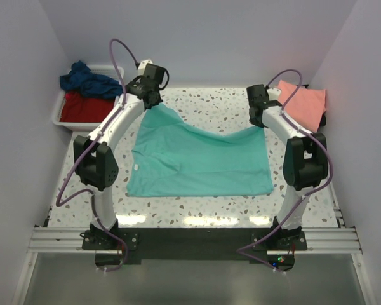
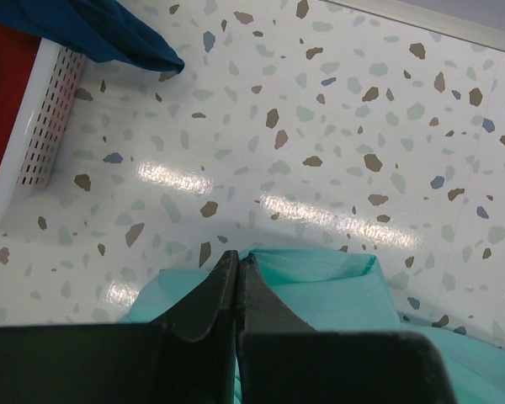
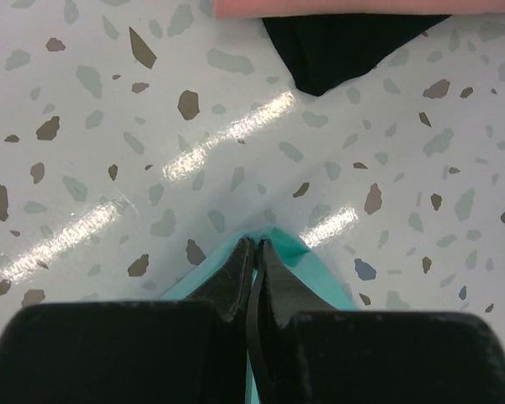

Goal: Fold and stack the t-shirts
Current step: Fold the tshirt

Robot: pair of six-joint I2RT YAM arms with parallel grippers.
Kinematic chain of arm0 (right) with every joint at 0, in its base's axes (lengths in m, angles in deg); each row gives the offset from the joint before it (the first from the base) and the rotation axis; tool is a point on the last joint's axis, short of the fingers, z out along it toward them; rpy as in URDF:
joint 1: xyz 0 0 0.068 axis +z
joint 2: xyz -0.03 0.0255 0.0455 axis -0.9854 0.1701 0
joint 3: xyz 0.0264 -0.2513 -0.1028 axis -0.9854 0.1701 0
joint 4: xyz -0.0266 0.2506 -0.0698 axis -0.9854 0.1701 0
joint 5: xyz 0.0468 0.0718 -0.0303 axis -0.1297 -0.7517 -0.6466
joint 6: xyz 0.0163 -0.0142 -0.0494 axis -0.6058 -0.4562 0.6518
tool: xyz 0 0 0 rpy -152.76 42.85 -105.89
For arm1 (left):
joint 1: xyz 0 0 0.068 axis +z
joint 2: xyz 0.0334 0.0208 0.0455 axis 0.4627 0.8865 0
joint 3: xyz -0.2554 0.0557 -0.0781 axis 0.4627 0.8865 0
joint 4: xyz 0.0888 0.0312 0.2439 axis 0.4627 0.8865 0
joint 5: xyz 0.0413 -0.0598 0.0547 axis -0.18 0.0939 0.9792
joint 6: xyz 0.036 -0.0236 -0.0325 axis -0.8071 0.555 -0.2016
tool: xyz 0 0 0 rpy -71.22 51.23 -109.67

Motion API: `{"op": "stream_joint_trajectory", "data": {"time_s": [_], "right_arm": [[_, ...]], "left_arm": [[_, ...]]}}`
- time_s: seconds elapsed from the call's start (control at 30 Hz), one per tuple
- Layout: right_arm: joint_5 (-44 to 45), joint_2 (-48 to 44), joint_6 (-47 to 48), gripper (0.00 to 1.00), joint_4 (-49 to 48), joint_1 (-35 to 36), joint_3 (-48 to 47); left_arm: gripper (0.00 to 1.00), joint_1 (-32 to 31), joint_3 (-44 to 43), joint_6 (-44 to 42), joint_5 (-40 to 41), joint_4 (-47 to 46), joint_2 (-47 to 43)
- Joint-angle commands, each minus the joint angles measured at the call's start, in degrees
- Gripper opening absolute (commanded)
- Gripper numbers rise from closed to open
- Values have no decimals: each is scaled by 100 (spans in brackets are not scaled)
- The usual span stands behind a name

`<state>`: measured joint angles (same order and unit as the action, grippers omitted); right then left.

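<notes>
A turquoise-teal t-shirt (image 1: pixel 197 162) lies spread across the middle of the speckled table, its far edge lifted at both corners and sagging between them. My left gripper (image 1: pixel 153 101) is shut on the far left corner of the teal t-shirt (image 2: pixel 337 290), and my left gripper (image 2: pixel 237 259) shows teal cloth bunched round its tips. My right gripper (image 1: pixel 259 119) is shut on the far right corner of the teal t-shirt (image 3: pixel 316 265); my right gripper (image 3: pixel 254 247) pinches the cloth at its tip. A salmon-pink t-shirt (image 1: pixel 303 103) lies folded on a black t-shirt (image 3: pixel 353 46) at the far right.
A white plastic tub (image 1: pixel 58 114) at the far left holds a red t-shirt (image 1: pixel 84 107) and a navy blue t-shirt (image 1: pixel 87 81) that hangs over its rim. The tub wall (image 2: pixel 42 126) is close to my left gripper. White walls close in the table on three sides.
</notes>
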<state>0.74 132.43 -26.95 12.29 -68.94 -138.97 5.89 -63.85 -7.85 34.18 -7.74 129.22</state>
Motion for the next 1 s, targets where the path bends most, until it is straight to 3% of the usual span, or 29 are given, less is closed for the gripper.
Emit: {"op": "stream_joint_trajectory", "data": {"time_s": [0.0, 0.6, 0.97], "right_arm": [[242, -150, 46, 0, 59, 16, -271], [488, -957, -192, 0, 350, -90, 748], [84, -1503, -218, 0, 350, -98, 1592]], "left_arm": [[0, 75, -123, 22, 277, 34, -117], [0, 93, 1819, 496, 277, 149, -1356], [0, 84, 2839, 795, -66, 280, -1928]]}}
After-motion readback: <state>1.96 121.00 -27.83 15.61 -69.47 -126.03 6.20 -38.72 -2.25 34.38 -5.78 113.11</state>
